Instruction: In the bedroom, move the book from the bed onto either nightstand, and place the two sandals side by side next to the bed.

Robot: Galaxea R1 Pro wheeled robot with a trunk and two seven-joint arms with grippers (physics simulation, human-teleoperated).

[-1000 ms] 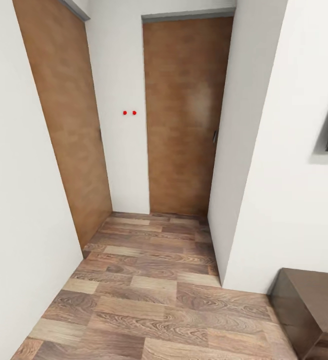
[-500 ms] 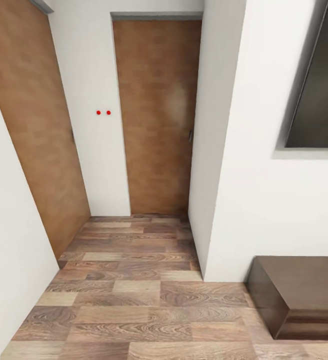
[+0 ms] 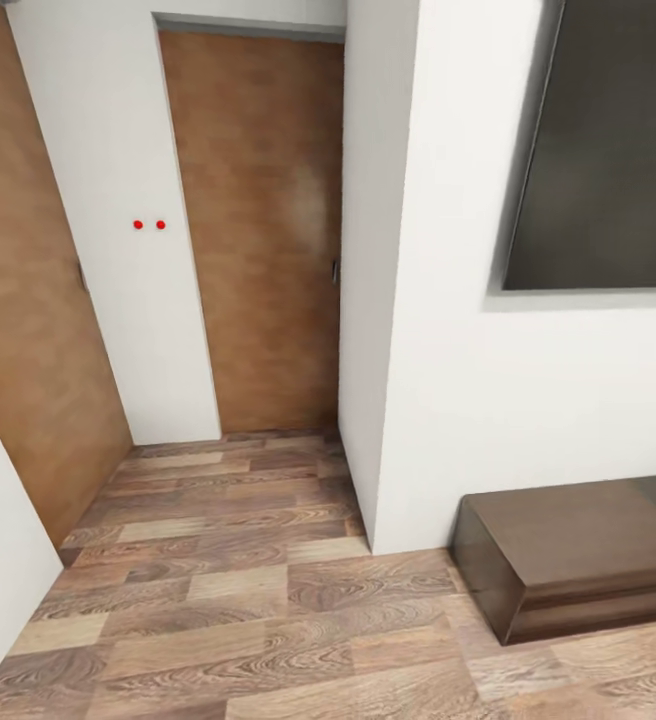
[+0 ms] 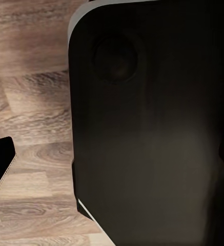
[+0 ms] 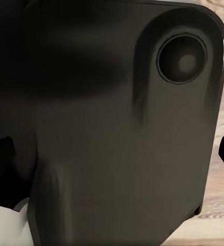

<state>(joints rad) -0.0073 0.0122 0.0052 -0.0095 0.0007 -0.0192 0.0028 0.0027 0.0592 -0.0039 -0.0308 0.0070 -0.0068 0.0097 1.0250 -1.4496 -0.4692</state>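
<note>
Left door [image 3: 23,330]: a brown wood panel, seen at the hallway's side.
Middle door [image 3: 258,230]: shut, faced head-on.
Dark bench [image 3: 578,560]: set low against the white wall [image 3: 488,420].
Jaws: state cannot be told.
Book, sandals: not located; judged in transit.

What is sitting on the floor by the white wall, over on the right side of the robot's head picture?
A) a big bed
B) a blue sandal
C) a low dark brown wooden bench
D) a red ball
C: a low dark brown wooden bench stands on the wood-plank floor against the white wall, under a dark panel.
</note>
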